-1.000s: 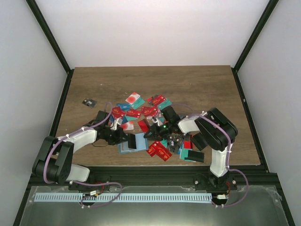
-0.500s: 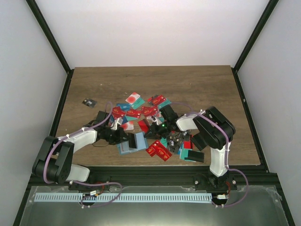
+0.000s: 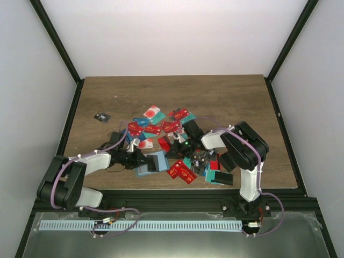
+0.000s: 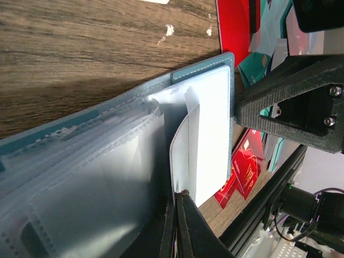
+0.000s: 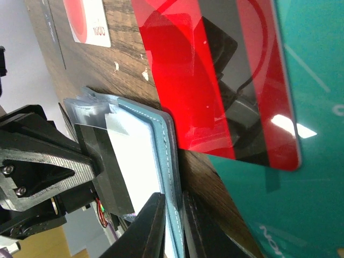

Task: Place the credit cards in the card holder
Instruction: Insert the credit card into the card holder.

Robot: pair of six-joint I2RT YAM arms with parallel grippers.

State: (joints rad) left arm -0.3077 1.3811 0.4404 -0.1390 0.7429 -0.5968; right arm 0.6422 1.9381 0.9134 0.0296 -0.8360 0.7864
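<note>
The card holder [image 3: 153, 163] lies open at lower centre of the overhead view, its teal-blue cover on the wood and its clear sleeves fanned upward. Credit cards [image 3: 167, 128] sprawl in an overlapping heap just above and right of it. They're mostly red, some teal, with a white card [image 3: 152, 112] bearing a red blot at the top.

The table [image 4: 80, 43] is matt brown wood, grainy and flecked with white. The card holder [image 5: 164, 140] looks like smooth teal-blue leatherette with a stitched edge; its inner sleeves [image 4: 97, 177] are hazy clear plastic. The red card [image 5: 215, 80] and teal card [image 5: 317, 107] are glossy plastic, throwing back reflections. My right gripper [image 5: 172, 200] is matt black plastic.
</note>
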